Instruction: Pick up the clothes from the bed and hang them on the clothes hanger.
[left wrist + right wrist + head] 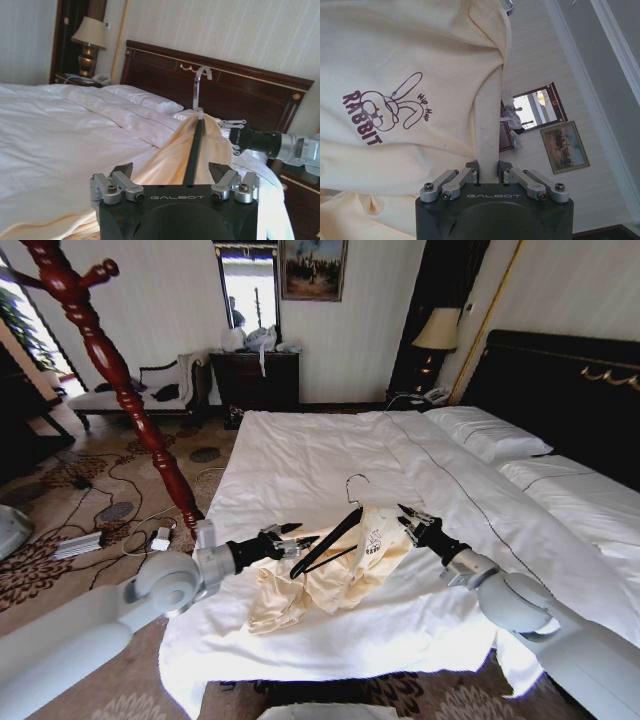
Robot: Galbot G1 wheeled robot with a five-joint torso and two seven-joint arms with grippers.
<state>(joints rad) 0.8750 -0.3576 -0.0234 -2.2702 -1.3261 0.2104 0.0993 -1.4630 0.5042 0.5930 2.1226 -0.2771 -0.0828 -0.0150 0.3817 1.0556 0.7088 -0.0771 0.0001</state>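
Spanning most of the head view, the bed (pixel 330 460) w/ white duvet; the clothes (pixel 330 575), cream w/ dark rabbit print, lie on its near part, top raised off the duvet. Clothes hanger (pixel 330 538) black, tilted, silver hook up, partly inside the garment. Left gripper (pixel 303 543) at hanger's lower end, fingers spread either side of the bar. Right gripper (pixel 403 519) fingers pinching a fold of the cloth.
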